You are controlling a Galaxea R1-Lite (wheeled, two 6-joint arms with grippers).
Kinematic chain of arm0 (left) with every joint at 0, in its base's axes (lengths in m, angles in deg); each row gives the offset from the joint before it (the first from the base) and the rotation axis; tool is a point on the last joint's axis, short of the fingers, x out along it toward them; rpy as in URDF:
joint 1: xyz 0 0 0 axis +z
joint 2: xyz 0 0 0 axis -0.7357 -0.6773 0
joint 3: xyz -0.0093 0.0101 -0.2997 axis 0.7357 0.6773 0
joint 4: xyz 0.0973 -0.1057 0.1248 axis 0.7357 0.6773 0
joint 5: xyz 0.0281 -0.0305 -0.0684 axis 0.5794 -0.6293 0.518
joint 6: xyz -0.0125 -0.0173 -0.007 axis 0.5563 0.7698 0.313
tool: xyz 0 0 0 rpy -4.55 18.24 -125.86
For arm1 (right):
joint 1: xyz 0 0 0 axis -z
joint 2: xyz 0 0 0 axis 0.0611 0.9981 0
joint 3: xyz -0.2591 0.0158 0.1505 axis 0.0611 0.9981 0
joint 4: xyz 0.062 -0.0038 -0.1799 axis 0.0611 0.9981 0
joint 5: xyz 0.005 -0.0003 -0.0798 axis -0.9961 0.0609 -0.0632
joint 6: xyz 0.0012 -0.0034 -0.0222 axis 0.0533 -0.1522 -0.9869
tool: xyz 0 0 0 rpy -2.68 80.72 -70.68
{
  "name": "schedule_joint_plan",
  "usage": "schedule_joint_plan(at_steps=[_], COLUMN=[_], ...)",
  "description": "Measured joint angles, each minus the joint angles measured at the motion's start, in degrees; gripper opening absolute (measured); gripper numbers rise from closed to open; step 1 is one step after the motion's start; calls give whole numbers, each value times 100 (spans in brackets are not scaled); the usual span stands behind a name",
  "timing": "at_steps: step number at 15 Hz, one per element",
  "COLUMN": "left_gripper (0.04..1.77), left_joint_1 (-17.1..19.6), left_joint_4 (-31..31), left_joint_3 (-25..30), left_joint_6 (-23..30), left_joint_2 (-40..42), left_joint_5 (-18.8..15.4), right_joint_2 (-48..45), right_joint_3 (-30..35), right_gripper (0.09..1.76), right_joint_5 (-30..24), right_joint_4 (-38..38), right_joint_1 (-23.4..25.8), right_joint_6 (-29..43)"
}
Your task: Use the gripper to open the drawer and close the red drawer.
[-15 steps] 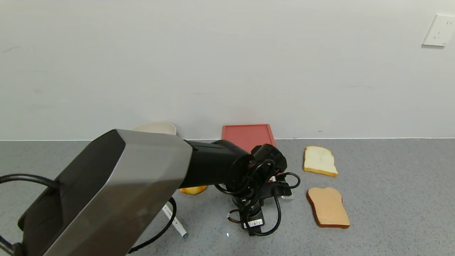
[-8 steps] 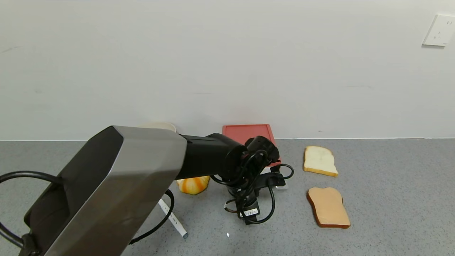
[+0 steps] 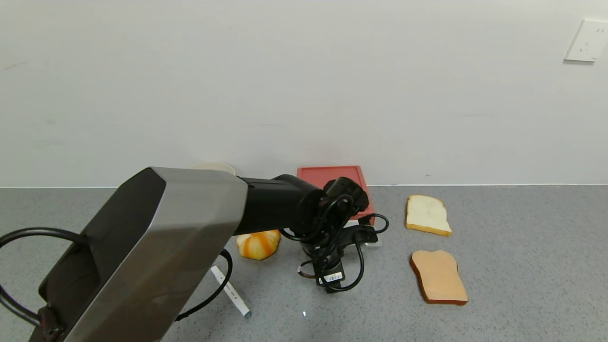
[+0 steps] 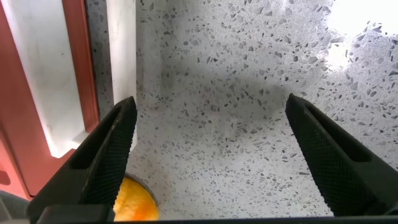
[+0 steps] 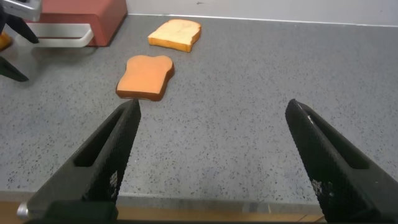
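The red drawer (image 3: 332,179) is a flat salmon-red box against the wall, with its white loop handle (image 3: 374,243) facing forward. My left gripper (image 3: 349,241) hangs low over the table just in front of it. In the left wrist view the left gripper (image 4: 210,102) is open and empty over bare table. One finger (image 4: 112,149) lies beside the white handle (image 4: 121,50) and the red drawer (image 4: 15,130). My right gripper (image 5: 212,106) is open and empty by the table's front edge. From there the drawer (image 5: 84,12) and its handle (image 5: 59,30) show far off.
An orange bread roll (image 3: 258,243) lies to the left of the left gripper. A white marker (image 3: 230,290) lies nearer the front. Two toast slices, pale (image 3: 426,214) and brown (image 3: 438,276), lie to the right. A cream bowl (image 3: 213,167) sits by the wall behind the arm.
My left gripper has moved back toward the wall and the drawer. More of the orange roll now shows. The drawer box has not visibly moved.
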Motion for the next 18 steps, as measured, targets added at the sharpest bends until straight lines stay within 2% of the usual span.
schedule_joint_plan(at_steps=[5,7,10,12,15,18], left_gripper=[173,173,173,173,173,173], left_joint_1=[11,6,-13,-16,45,157], left_joint_4=[178,501,1036,1265,1369,1334], left_joint_3=[-61,-52,-72,-45,22,250], left_joint_6=[45,221,931,1613,2861,3711], left_joint_2=[89,243,638,998,1616,2311], left_joint_5=[-24,-52,-85,-110,-129,-90], right_joint_2=[0,0,0,0,0,0], right_joint_3=[0,0,0,0,0,0], right_gripper=[171,171,171,171,171,171], right_joint_5=[0,0,2,0,0,2], right_joint_4=[-2,-2,0,0,-2,-6], right_joint_1=[0,0,0,0,4,4], right_joint_6=[0,0,0,0,0,0])
